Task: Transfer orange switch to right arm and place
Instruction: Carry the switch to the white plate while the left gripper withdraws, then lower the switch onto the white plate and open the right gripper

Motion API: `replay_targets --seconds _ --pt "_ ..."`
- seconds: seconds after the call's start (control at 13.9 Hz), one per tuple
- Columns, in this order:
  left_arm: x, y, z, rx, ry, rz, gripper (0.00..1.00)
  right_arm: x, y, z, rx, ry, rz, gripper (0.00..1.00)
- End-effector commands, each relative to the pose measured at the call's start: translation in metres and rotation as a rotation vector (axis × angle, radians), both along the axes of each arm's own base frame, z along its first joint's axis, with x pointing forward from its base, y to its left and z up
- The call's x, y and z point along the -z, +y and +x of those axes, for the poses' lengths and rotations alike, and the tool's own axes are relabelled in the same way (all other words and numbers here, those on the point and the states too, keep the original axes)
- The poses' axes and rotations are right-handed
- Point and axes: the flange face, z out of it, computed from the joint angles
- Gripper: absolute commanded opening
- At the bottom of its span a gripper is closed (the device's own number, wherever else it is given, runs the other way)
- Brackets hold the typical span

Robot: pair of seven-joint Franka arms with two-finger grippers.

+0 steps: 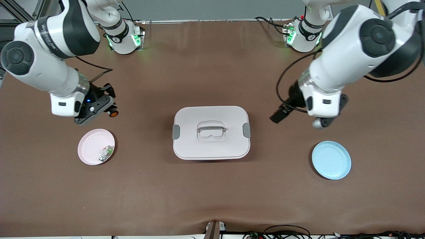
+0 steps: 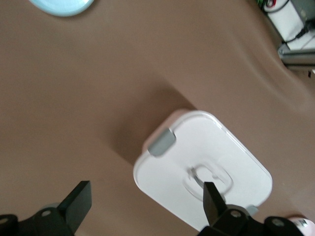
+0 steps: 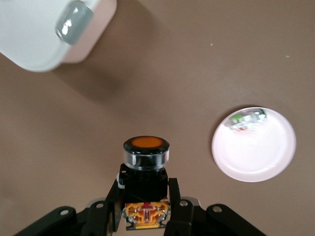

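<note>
Blue plate (image 1: 331, 160) near table edge, right jaws (image 3: 146, 196) gripping orange switch (image 3: 145, 169) — airborne

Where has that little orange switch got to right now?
The orange switch is gripped in the right hand, up in the air above the brown table near the pink plate.

Brown table (image 1: 212, 199) under even light, grey floor beyond
</note>
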Motion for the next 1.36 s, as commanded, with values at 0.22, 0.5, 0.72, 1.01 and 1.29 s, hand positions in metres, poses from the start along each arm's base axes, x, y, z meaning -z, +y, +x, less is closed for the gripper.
replay_targets --seconds 0.22,0.5,0.72,1.01,1.29 --pt "-0.007 0.053 0.012 0.181 -0.116 0.253 1.0 -0.004 -0.076 0.02 -0.273 -0.085 -0.048 0.0" --pt "-0.03 0.085 0.011 0.393 -0.153 0.283 1.0 0.025 -0.136 0.041 -0.447 -0.14 -0.052 0.0" --pt "-0.048 0.111 0.005 0.466 -0.16 0.309 1.0 0.043 -0.148 0.044 -0.486 -0.153 -0.059 0.0" --pt "-0.05 0.128 -0.008 0.528 -0.057 0.337 1.0 0.091 -0.19 0.059 -0.55 -0.158 -0.058 0.0" --pt "-0.077 0.131 -0.03 0.637 -0.064 0.375 1.0 0.12 -0.192 0.062 -0.553 -0.143 -0.052 0.0"
